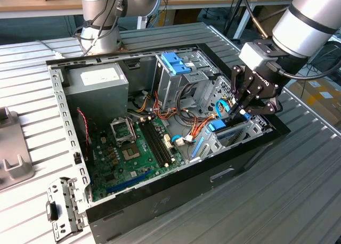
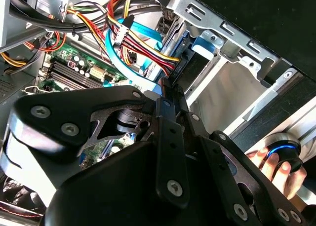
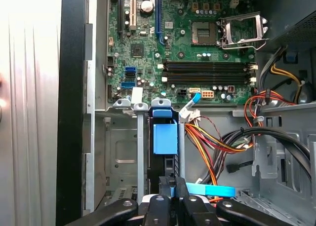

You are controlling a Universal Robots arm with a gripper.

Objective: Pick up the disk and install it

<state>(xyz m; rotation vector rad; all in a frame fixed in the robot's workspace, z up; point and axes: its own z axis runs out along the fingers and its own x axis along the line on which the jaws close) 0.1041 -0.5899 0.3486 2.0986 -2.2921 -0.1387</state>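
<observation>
Blue plastic marks your target: the disk (image 3: 164,137) stands on edge in the drive bay at the front of the open computer case (image 1: 160,201), its carrier rails between grey metal bay walls. Your gripper (image 1: 241,110) sits right over it, and in the first wrist view the jaws look drawn nearly together at the disk's near edge; whether they pinch it you cannot tell. Red, yellow and orange power cables (image 3: 222,142) and a flat blue data cable (image 2: 118,58) crowd just beside the bay. Beyond lies the green motherboard (image 3: 197,48). A hand (image 2: 276,169) rests outside the case.
</observation>
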